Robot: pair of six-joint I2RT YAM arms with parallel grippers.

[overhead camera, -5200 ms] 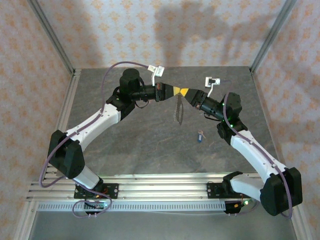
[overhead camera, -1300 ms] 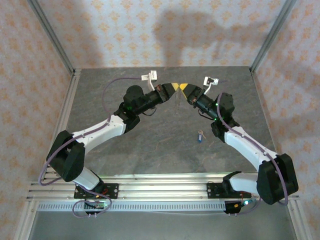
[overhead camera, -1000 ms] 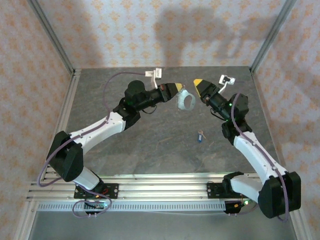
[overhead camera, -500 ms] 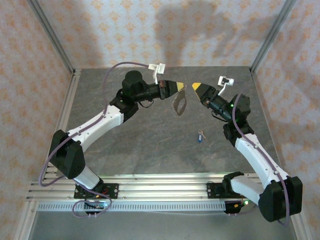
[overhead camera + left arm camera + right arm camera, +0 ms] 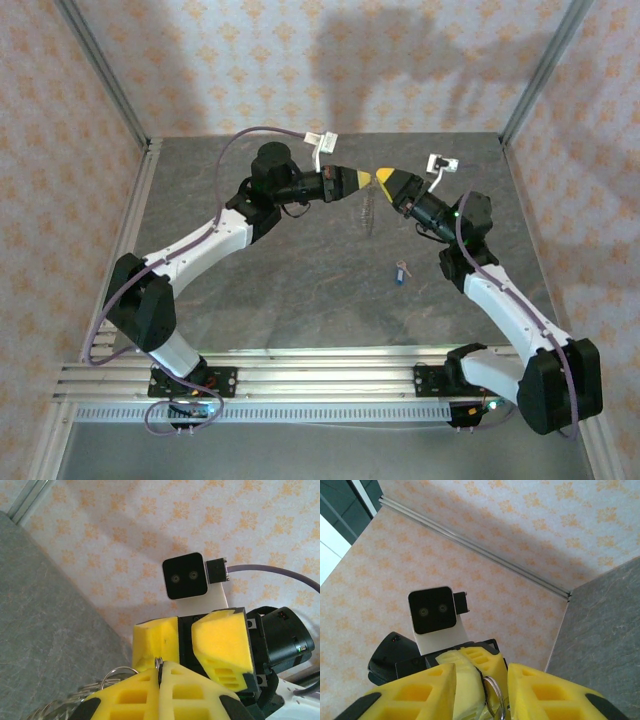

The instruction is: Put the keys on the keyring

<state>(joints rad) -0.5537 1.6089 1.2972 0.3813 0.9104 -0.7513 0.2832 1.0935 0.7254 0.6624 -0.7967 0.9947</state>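
Note:
The keyring point(image 5: 368, 211) hangs above the back middle of the table, and my left gripper point(image 5: 363, 180) is shut on its top edge. In the left wrist view the thin metal ring point(image 5: 159, 663) is pinched in my left gripper point(image 5: 161, 668). One loop point(image 5: 117, 672) of it sticks out to the left. My right gripper point(image 5: 384, 180) meets the left one tip to tip. Its jaws point(image 5: 481, 674) stand apart around the left fingertips point(image 5: 465, 680) and the keyring point(image 5: 492, 692). The blue-headed key point(image 5: 402, 272) lies on the table, below the right arm.
The grey table point(image 5: 300, 290) is bordered by a metal frame rail point(image 5: 135, 215) on the left. Patterned walls point(image 5: 300, 70) stand at the back and sides. The arm bases sit on the aluminium rails point(image 5: 320, 380) at the near edge.
My right gripper has swung left and closed in on the left gripper's tip, its jaws narrowing. The hanging keyring still hangs under the left gripper. The key has not moved.

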